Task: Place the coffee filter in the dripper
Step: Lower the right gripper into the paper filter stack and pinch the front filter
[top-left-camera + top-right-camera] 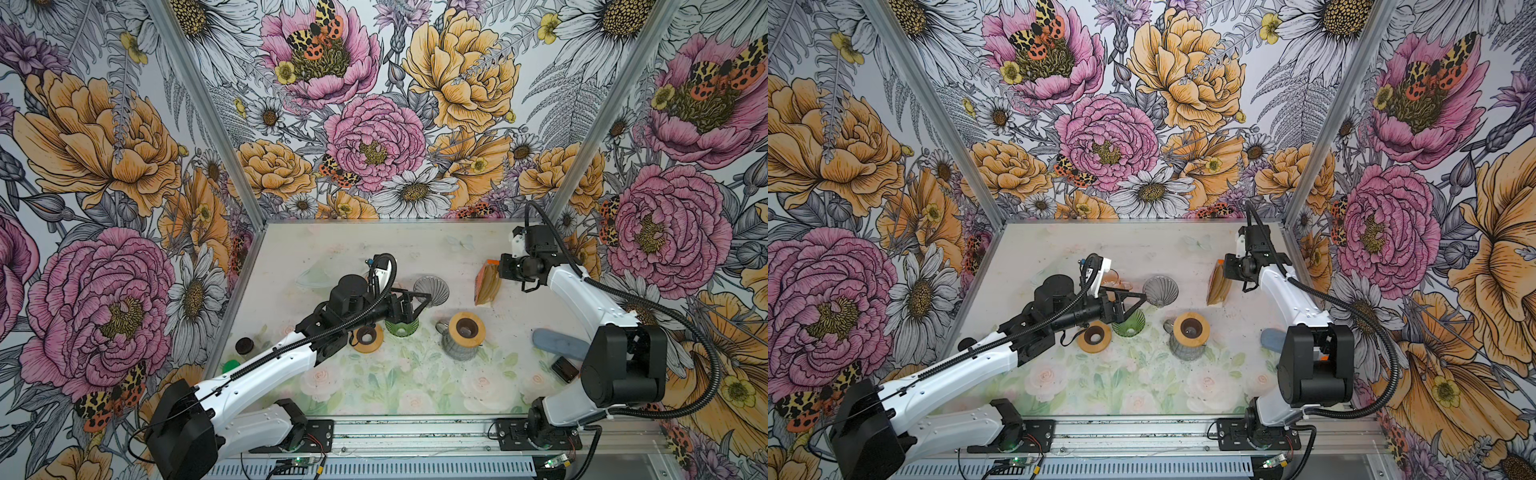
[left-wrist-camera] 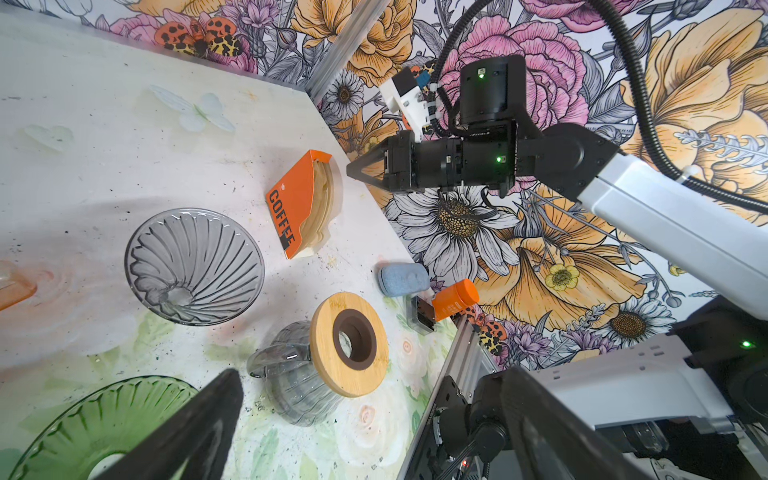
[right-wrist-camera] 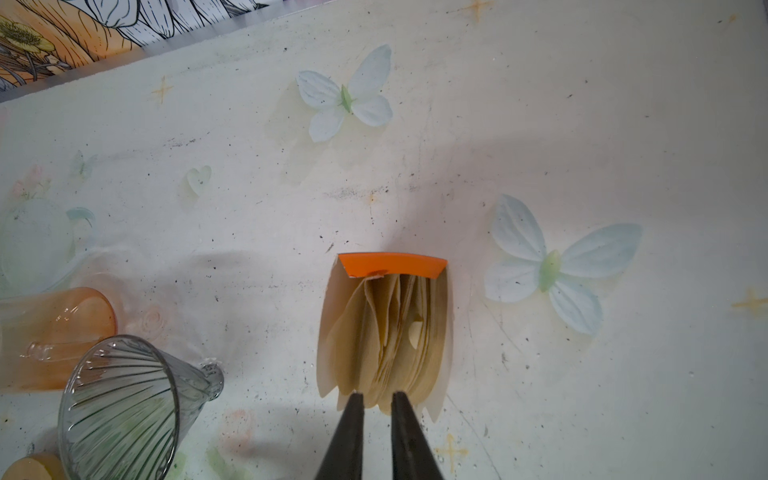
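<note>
An orange box of brown coffee filters stands at the back right of the table. My right gripper is at the stack's near edge, its jaws narrowed but empty. A grey ribbed glass dripper lies on the table left of the box. A green dripper sits under my left gripper, which is wide open and holds nothing.
A glass carafe with a wooden ring lid stands mid-table, with a second wooden ring to its left. An orange glass cup lies left of the grey dripper. A blue pad, a black box and an orange bottle sit by the right arm.
</note>
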`<state>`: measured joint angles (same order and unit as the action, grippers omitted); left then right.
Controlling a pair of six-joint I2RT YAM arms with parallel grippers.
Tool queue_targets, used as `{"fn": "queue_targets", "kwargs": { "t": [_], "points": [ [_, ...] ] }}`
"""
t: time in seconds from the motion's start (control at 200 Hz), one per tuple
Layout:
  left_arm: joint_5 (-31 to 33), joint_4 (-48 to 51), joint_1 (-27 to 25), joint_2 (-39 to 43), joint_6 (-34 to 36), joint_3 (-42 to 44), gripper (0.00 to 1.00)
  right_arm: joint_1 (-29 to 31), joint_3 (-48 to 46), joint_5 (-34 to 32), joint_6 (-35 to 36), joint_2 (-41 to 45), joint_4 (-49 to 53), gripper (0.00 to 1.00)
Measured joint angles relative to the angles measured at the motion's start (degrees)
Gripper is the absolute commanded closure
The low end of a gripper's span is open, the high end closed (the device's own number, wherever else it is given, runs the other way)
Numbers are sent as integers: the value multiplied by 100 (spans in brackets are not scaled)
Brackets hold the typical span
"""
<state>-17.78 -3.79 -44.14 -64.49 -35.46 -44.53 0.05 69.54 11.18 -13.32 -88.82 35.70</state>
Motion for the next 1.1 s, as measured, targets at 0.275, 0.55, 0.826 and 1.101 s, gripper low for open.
{"fn": "queue_targets", "kwargs": {
  "t": [0.275, 0.55, 0.826, 1.101],
  "points": [
    [2, -37, -74, 52, 59, 9, 1, 129, 131, 2, 66, -243, -2, 81],
    [37, -31, -74, 205, 125, 85, 1, 238, 282, -127, 101, -452, -2, 81],
    [157, 15, -81, 225, 140, 85, 1, 278, 282, -369, 103, -562, -4, 82],
    [326, 116, -225, 184, 140, 59, 1, 278, 282, -520, 146, -564, -96, 84]
  ]
}}
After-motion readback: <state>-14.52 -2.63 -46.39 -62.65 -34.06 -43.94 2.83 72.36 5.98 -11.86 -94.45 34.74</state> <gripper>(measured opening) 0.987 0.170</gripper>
